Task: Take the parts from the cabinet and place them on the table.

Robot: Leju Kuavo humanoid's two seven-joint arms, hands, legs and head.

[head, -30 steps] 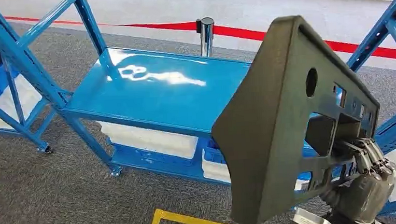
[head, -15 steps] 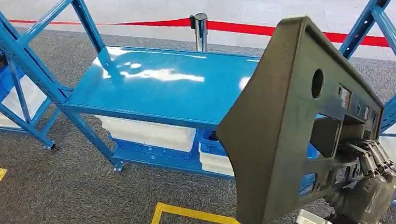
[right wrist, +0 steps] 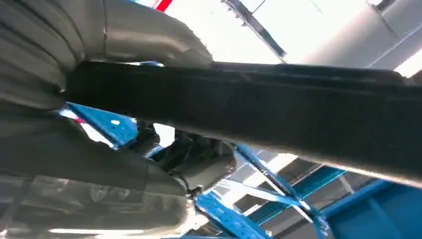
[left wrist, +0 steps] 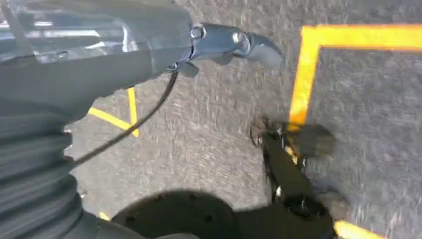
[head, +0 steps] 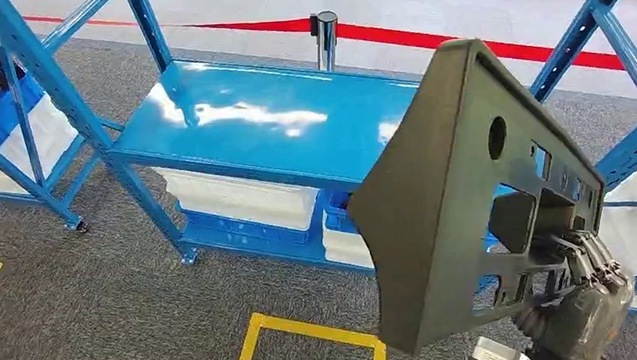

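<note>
Panel (head: 458,196): dark grey moulded plastic, broad and flat, one round hole and several rectangular cut-outs toward its right end, a raised rim along the far edge. Held upright and tilted in my right hand (head: 585,285), fingers hooked through a lower cut-out, at the near right, in front of the shelf (head: 270,129). Right wrist view: the panel (right wrist: 259,107) seen edge-on as a dark bar, my thumb above it, my fingers (right wrist: 199,159) curled beneath, blue rack struts behind. Left wrist view: my left hand (left wrist: 99,55) over grey carpet (left wrist: 209,144) with yellow tape; whether its fingers are spread or closed, I cannot tell. Shelf: glossy blue, bins (head: 241,205) beneath it.
</note>
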